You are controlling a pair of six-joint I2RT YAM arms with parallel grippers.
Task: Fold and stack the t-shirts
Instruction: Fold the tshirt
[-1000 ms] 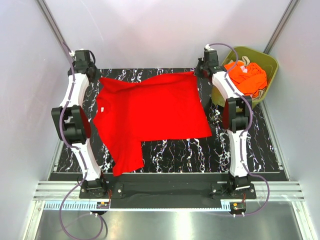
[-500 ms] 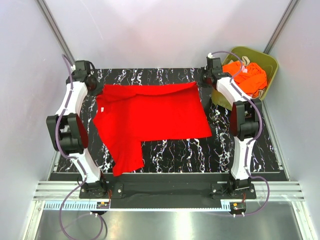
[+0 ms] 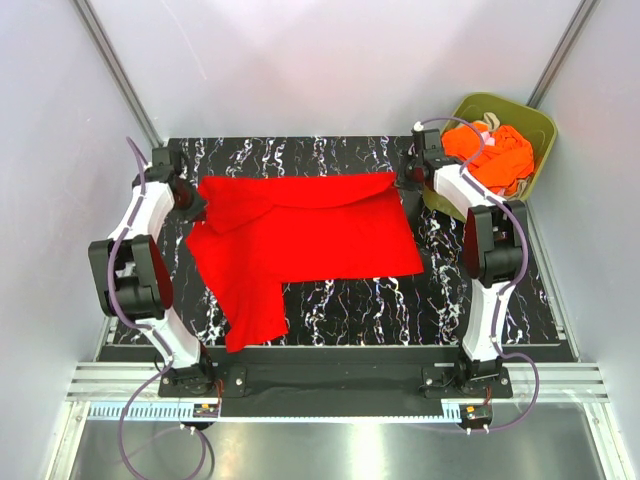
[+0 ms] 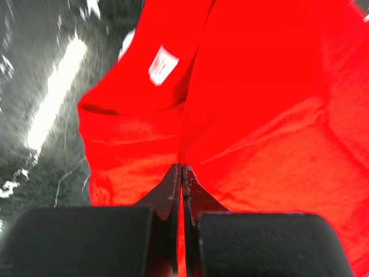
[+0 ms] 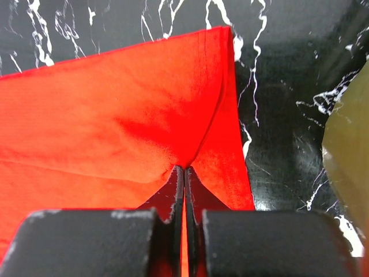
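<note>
red t-shirt (image 3: 300, 240) lies spread on the black marbled surface (image 3: 350, 300), between my two arms, and i am holding it at both far corners. my left end effector (image 4: 182, 168) is clenched tight, its jaws pressed together with a pinch of red cloth caught between the tips; this is at the far left of the shirt, near the neck, where a small white label (image 4: 162, 64) shows on the inside of the fabric. my right end effector (image 5: 184, 169) is clenched the same way on the far right corner, the cloth puckering into the closed tips and rising a little off the surface there.

seen from above, the shirt is plain bright red. a band along its far edge is doubled over, with loose creases running between my two grips. one sleeve (image 3: 250, 310) sticks out toward the near edge on the left side and lies flat. the right side edge is straight.

orange t-shirts (image 3: 495, 150) sit bundled in the olive-green bin (image 3: 540, 125) at the far right, just beside my right arm.
</note>
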